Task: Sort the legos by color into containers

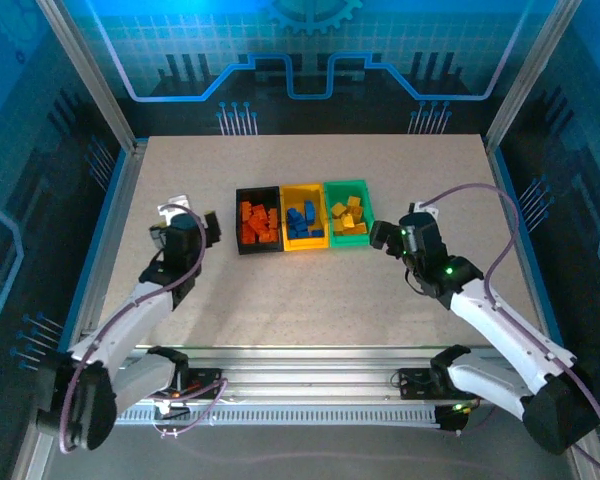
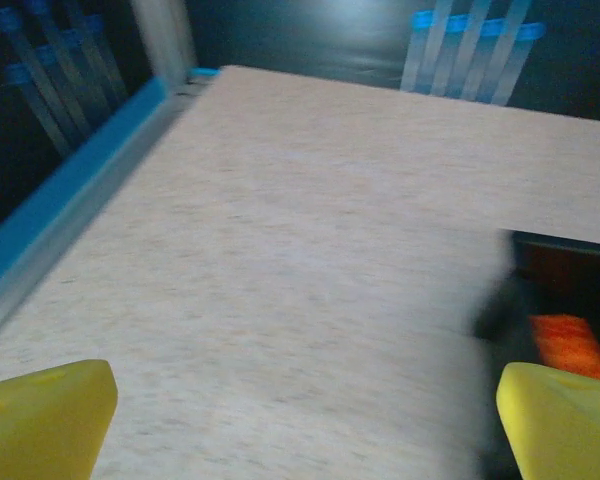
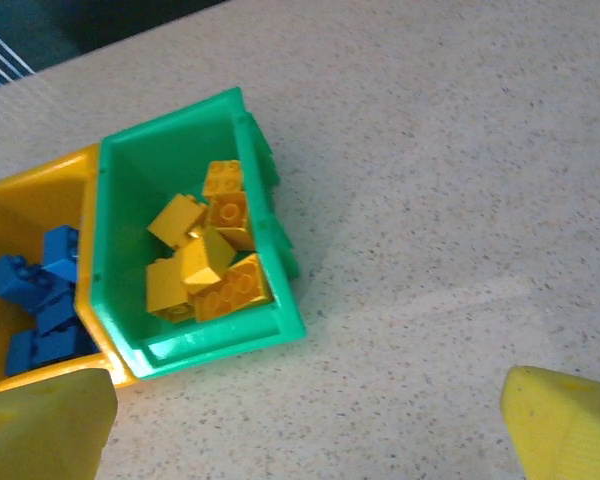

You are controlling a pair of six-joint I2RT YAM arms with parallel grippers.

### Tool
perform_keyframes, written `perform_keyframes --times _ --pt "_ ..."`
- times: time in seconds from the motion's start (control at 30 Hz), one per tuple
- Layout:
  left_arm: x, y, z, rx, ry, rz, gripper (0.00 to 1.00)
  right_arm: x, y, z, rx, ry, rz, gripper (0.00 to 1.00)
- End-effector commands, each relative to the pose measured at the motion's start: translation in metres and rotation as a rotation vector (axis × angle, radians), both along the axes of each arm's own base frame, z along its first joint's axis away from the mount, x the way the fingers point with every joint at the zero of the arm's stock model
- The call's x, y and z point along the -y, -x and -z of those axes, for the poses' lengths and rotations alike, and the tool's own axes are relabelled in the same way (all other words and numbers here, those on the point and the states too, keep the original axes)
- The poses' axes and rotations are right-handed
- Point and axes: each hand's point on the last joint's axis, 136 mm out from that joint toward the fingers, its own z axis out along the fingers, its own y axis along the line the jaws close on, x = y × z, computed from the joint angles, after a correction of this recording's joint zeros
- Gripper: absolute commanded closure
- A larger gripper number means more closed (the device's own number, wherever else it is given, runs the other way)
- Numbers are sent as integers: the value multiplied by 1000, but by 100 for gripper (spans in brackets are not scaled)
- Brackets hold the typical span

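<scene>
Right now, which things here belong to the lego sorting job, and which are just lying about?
Job: orange legos in the black bin; blue legos in the yellow bin; yellow legos in the green bin.
Just there: table, aluminium rail at its near edge, blue back panel.

The worktop (image 1: 310, 300) is pale beige with fine dark speckles. The black bin (image 1: 258, 249) on the left holds orange legos (image 1: 259, 222). The yellow bin (image 1: 306, 243) in the middle holds blue legos (image 1: 302, 217), and the green bin (image 3: 220, 340) on the right holds yellow legos (image 3: 205, 265). The left fingers (image 2: 40, 415) and the right fingers (image 3: 565, 425) are bright yellow. The left arm (image 1: 130, 320) and the right arm (image 1: 500, 320) are white with black joints.
</scene>
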Motion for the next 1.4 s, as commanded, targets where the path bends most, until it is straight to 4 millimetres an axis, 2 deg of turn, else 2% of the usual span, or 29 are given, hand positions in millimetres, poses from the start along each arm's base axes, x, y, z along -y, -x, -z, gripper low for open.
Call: perform_keyframes --times 0.0,0.17,0.23,0.37,0.47,0.53,0.6,0.67,0.73,0.8,0.9,1.07,1.13,1.27,1.37 --pt "-24 -10 19 20 -12 -18 1 13 -8 -8 1 -7 58 0" --pt "-8 -35 39 90 25 97 1 37 -4 -1 -17 12 147 0" --pt "-7 -42 47 106 9 102 1 47 -2 1 3 8 173 0" --pt "2 -54 63 112 -1 169 1 34 -6 -5 88 62 -4 0" --pt "12 -56 69 87 12 226 1 41 -8 -14 129 153 -23 0" --pt "13 -53 71 158 0 247 1 57 -12 -25 164 230 26 0" --pt "10 -51 77 96 32 228 1 75 -16 -32 194 269 75 0" --pt "11 -53 75 124 21 239 1 86 -25 -33 244 299 67 0" --pt "10 -52 75 120 22 233 1 93 -36 -22 285 330 43 0" --pt "8 -52 75 121 22 222 1 99 -44 1 257 330 30 0" --pt "9 -52 75 121 22 227 1 98 -60 22 251 332 -16 0" --pt "10 -52 75 122 20 230 1 101 -73 54 253 269 -29 0" --pt "11 -52 76 120 19 234 1 96 -79 68 237 270 -61 0" --pt "11 -52 75 121 19 235 1 81 -90 76 197 308 -124 0" --pt "11 -52 75 121 19 237 1 61 -93 83 199 331 -227 0"
